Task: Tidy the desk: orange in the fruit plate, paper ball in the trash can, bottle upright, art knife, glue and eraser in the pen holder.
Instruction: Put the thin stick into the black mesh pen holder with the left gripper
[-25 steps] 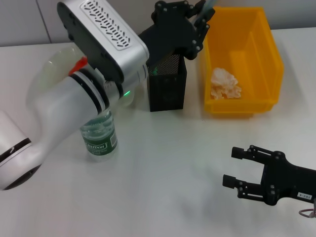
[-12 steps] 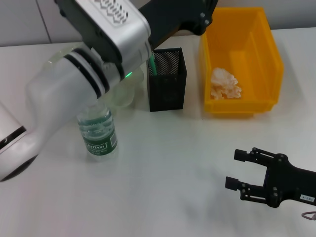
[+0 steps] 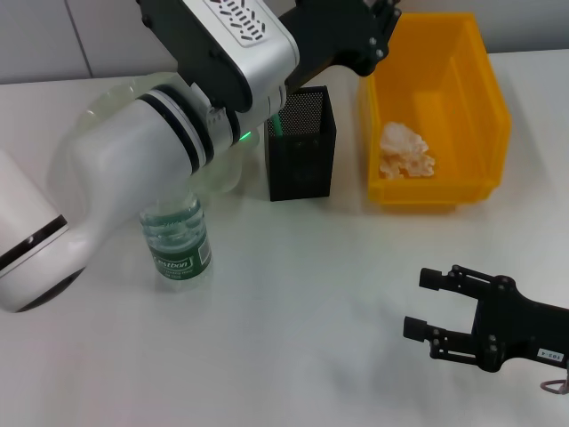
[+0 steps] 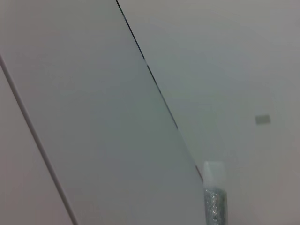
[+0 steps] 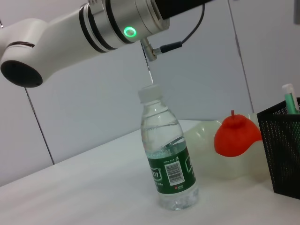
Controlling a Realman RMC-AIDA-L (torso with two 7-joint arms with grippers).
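- While the left gripper hangs high at 12 o'clock above the black mesh pen holder and the bin's far left corner, I cannot tell whether its fingers are apart or together.
- At 5 o'clock, the right gripper rests low over the white desk, fingers apart, holding nothing.
- A white-capped green item stands inside the pen holder.
- At 2 o'clock, the paper ball lies in the yellow bin.
- At 9 o'clock, the water bottle stands upright.
- Behind the bottle, the orange sits in the translucent fruit plate.
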